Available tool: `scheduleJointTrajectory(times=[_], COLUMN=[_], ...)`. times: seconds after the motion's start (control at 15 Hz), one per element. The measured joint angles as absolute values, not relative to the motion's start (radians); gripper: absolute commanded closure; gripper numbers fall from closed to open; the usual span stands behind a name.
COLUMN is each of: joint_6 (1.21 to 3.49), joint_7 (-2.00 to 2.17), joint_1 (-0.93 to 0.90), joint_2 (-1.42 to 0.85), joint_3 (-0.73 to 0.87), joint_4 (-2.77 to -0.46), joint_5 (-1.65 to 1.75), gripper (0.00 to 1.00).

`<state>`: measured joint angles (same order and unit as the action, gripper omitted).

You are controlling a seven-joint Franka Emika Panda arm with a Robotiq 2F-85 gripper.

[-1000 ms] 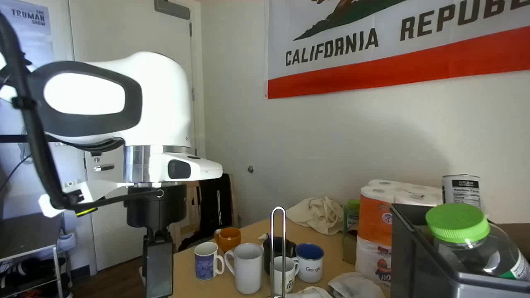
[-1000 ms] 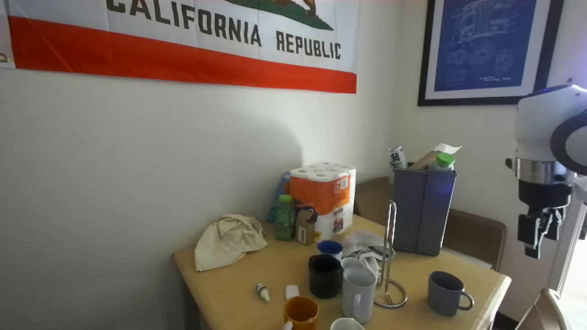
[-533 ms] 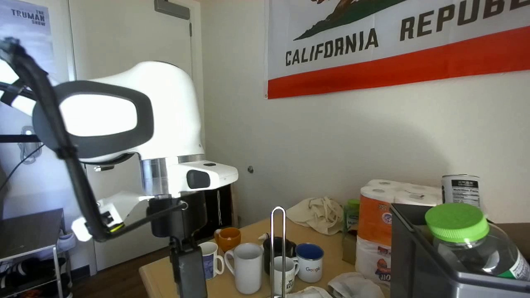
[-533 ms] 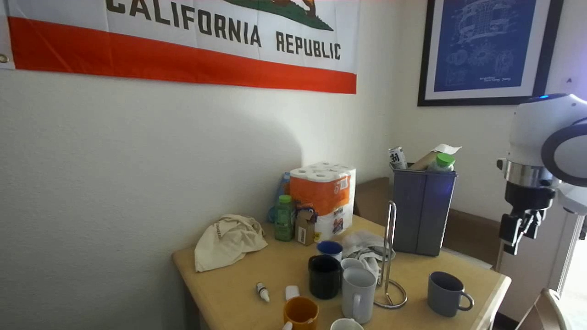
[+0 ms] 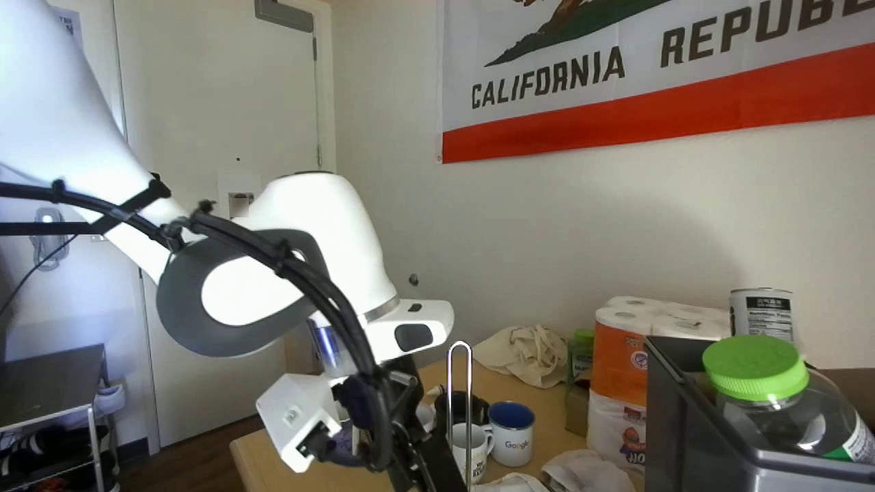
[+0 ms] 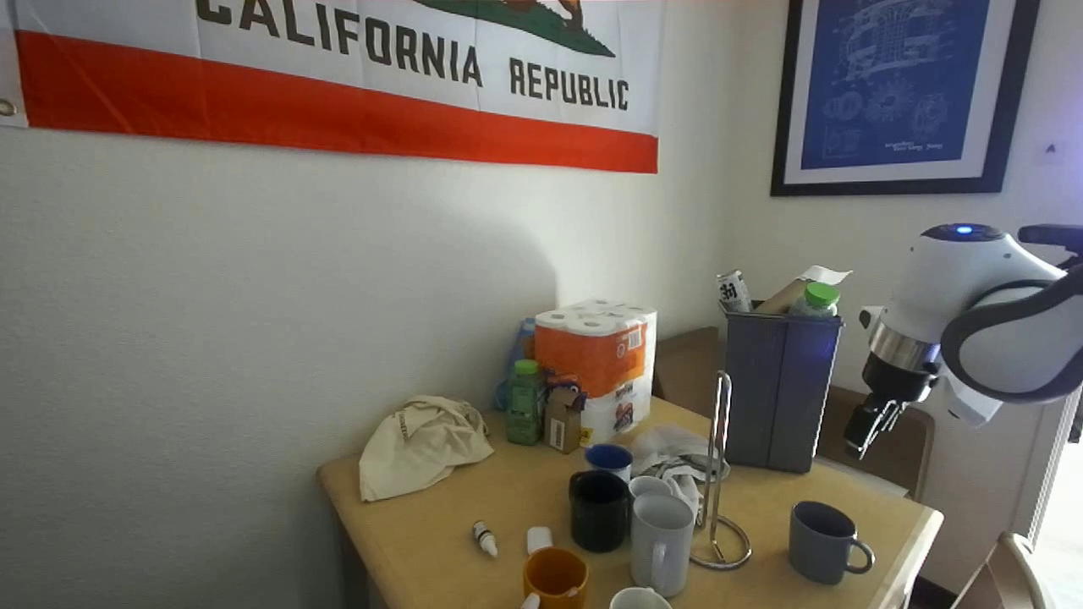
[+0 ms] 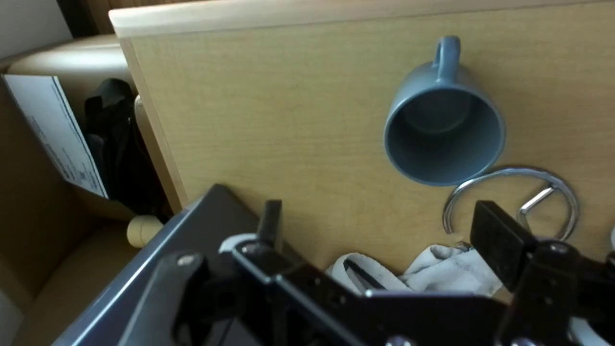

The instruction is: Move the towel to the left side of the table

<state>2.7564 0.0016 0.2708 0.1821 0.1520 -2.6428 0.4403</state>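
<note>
The robot arm (image 6: 939, 279) leans down at a slant, and its jaws hang in the air. In the wrist view they are spread wide apart. Lower down is the wooden desk (image 7: 269, 120). On it, closest to the arm, a gray mug (image 7: 444, 120) stands upright, and so does a tall dark bin (image 6: 766, 397). A can (image 5: 762, 311) and a jar (image 5: 755, 372) with a green lid poke out of the bin.

Next comes a shiny wire stand (image 5: 469, 410) with a round foot, near the gray mug. The towel (image 7: 447, 271) lies on the desk just beside that foot, gray and white and all crumpled. I can't tell if the two touch.

A bit farther off, a tall white mug (image 6: 664, 529) and a black mug (image 6: 599, 512) sit close together, and an orange mug (image 6: 556, 575) is near them. Past those are a big pack of paper rolls (image 6: 596, 372), a small brown box (image 6: 561, 419) and a green bottle (image 6: 525, 406), side by side. A cream cloth (image 6: 427, 444) is heaped at the desk's far corner, next to the wall (image 6: 254, 296). Up on the wall hangs a big flag (image 6: 381, 85) with the words California Republic.
</note>
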Motion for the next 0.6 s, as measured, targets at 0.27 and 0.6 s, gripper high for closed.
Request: scheduleJointTrajectory(times=[0.27, 0.6], joint_6=[2.926, 2.937], joint_7=[0.016, 0.018], joint_1=[0.316, 0.311], joint_2=[0.011, -0.028], joint_3=[0.160, 0.158], joint_4=[-2.538, -2.491], joint_5=[0.585, 0.564], gripper=[0.00, 0.00])
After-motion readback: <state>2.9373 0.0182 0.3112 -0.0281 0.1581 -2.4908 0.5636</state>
